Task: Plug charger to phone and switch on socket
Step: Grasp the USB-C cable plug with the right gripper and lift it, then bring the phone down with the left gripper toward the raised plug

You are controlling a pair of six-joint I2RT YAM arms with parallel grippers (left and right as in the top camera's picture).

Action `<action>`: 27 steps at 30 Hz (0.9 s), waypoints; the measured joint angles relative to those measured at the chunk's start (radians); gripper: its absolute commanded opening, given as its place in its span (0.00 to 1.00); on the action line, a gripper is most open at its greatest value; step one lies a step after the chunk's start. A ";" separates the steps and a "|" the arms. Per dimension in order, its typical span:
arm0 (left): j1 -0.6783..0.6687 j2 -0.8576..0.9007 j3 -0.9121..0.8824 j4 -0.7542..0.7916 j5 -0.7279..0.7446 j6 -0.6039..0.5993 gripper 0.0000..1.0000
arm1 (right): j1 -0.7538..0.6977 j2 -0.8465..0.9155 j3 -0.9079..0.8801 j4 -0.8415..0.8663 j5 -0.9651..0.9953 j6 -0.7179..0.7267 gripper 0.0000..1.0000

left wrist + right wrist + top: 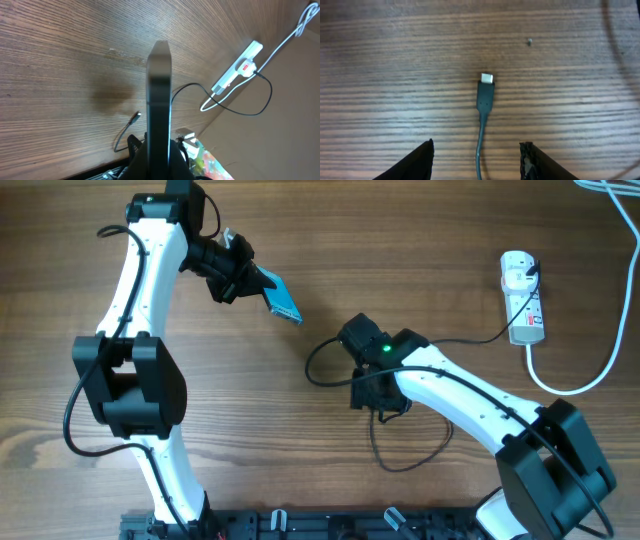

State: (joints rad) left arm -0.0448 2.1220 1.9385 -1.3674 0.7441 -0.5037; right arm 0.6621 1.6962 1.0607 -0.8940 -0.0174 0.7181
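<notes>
Cyan glass marks the phone (284,301), clamped by one end between the closed fingers of the left gripper (254,279) and held edge-up clear of the wood at upper left, its free end turned toward the middle of the table (250,440). Further right, the right gripper (476,145) hovers low with its fingers spread apart, gripping nothing. Between them the charger's connector (485,95) lies flat on the wood, metal tip pointing away from the wrist. The thin black charger cable (325,350) loops off from there and runs right to the white power strip (523,300), where its other end looks already seated; whether the strip's switch is on I cannot tell. The step in hand, I judge, is picking up the connector. The next move calls for dropping straight down and pinching the black moulding squarely, leaving the tip exposed and level for the phone's port. Everything rests on matte brown wood-grain laminate, bare nearby but for a small speck (530,42). A thick white cord (590,370) leaves at far right, and of the room a plain tan strip (280,150) and something brightly multicoloured past the table's edge show.
</notes>
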 measured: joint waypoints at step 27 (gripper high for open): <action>0.000 0.000 0.000 -0.005 0.000 0.000 0.04 | -0.062 0.078 -0.079 0.137 -0.061 -0.005 0.28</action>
State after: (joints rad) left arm -0.0448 2.1220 1.9381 -1.3727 0.7444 -0.5037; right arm 0.6003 1.7744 0.9821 -0.7570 -0.0784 0.7132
